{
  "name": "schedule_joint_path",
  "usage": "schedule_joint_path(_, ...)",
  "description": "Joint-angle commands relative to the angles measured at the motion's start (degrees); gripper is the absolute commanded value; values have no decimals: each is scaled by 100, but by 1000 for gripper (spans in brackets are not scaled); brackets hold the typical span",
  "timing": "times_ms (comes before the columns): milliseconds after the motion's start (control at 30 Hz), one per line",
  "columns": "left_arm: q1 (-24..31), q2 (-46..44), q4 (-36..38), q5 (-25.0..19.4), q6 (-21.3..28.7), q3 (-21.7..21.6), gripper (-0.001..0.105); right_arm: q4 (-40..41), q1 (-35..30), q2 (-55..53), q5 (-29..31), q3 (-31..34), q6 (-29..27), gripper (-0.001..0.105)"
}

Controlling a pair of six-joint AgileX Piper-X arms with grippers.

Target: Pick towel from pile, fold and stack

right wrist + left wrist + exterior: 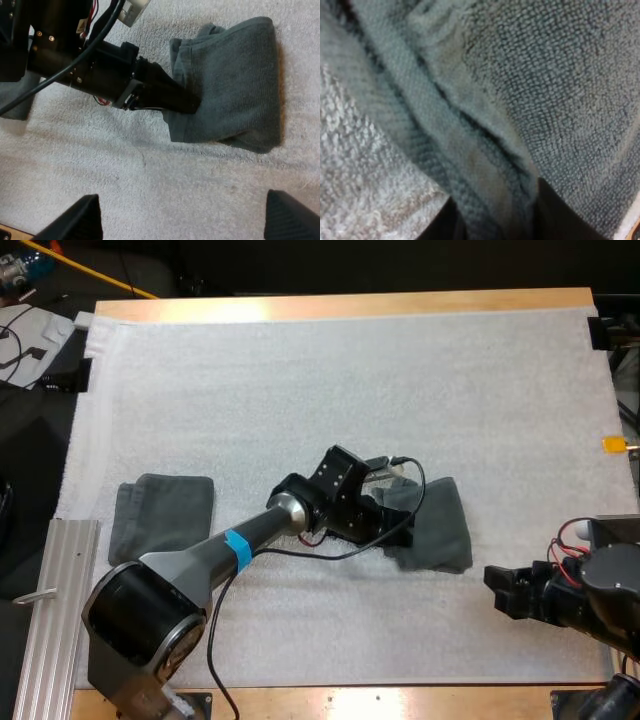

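Right of centre on the white mat [300, 390], the loose towel [445, 535], dark grey-green and doubled over on itself, lies with its left edge in the left hand [402, 530]. Seen from above, the fingertips are buried in the cloth and the arm's own wrist blocks the grip from sight. The left wrist camera, pressed close against the towel, shows a thick rolled fold of terry running down between two dark fingers [555, 217]. They bear on it from both sides, so the hand is closed on the fold. How much cloth it has gathered cannot be made out. The right wrist camera takes in the same grip from the side: the black fingers run into the towel's edge, their tips lost in its folds.

At the lower right of the overhead frame the right hand [495, 587] hovers over bare mat, well apart from the towel, its arm cut off by the frame's right edge. Its own camera shows its two fingers [75, 222] spread wide, with nothing but mat between them.

At the left of the mat the folded towel [162, 515] lies flat and square, its lower edge partly behind the left arm. The wooden worktop [350, 306] shows as a strip along the far side.
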Motion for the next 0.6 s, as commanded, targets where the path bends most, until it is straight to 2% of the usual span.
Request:
schedule_joint_path(0, -37, -13, 20, 57, 37, -33, 2, 25, 15, -14, 11, -30, -11, 65)
schedule_joint_path(133, -37, -59, 96, 44, 184, -41, 0, 47, 16, -24, 40, -19, -10, 65)
schedule_joint_path(267, 26, -340, 324, -36, 626, -83, 0, 20, 14, -27, 30, -18, -6, 65)
schedule_joint_path(367, 220, -711, 799, -220, 1196, -166, 0, 24, 13, -22, 37, -13, -3, 65)
schedule_joint_path(567, 869, -1279, 2308, -813, 2572, -382, 0, 18, 7, -39, 30, -12, -1, 65)
